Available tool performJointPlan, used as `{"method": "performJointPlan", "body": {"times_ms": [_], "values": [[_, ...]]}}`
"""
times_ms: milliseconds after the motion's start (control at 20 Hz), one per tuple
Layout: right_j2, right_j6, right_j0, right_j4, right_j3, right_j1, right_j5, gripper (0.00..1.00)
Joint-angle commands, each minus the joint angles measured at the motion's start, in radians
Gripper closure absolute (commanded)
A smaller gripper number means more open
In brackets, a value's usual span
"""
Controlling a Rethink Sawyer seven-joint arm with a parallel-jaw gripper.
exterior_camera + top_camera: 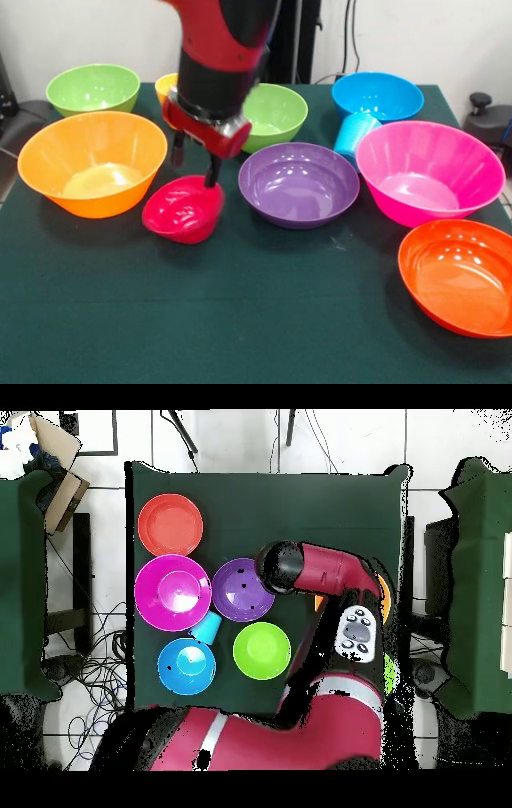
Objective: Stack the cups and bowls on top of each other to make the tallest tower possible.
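My gripper [196, 162] hangs over the small crimson bowl [184, 210], which lies tilted on the green table between the large orange bowl [92, 164] and the purple bowl [298, 184]. Its fingers stand apart; one fingertip [214, 173] touches the bowl's back rim and the other hangs above it. The yellow-orange cup [166, 85] peeks out behind the arm. The light blue cup [356, 134] sits between the blue bowl [378, 96] and the pink bowl [432, 172]. From overhead the arm [320, 574] hides the gripper and the crimson bowl.
Green bowls stand at the back left [93, 88] and back middle [276, 116]. A red-orange bowl [460, 276] sits at the front right. Overhead, the purple [243, 589], pink [173, 592], red-orange [170, 525], blue [186, 665] and green [262, 651] bowls cluster left of the arm.
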Motion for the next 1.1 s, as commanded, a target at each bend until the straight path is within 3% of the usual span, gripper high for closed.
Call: {"method": "performJointPlan", "body": {"times_ms": [50,300,750,900,1100], "values": [[0.179,-0.02,-0.048,0.036,0.182,-0.109,-0.01,0.0],[0.247,-0.011,-0.095,0.028,0.238,-0.071,-0.13,0.0],[0.215,0.087,-0.056,0.005,0.3,-0.047,-0.226,0.0],[0.218,0.088,-0.049,0.0,0.35,-0.076,-0.253,0.0],[0.235,0.056,-0.054,0.006,0.448,-0.194,-0.215,0.0]]}}
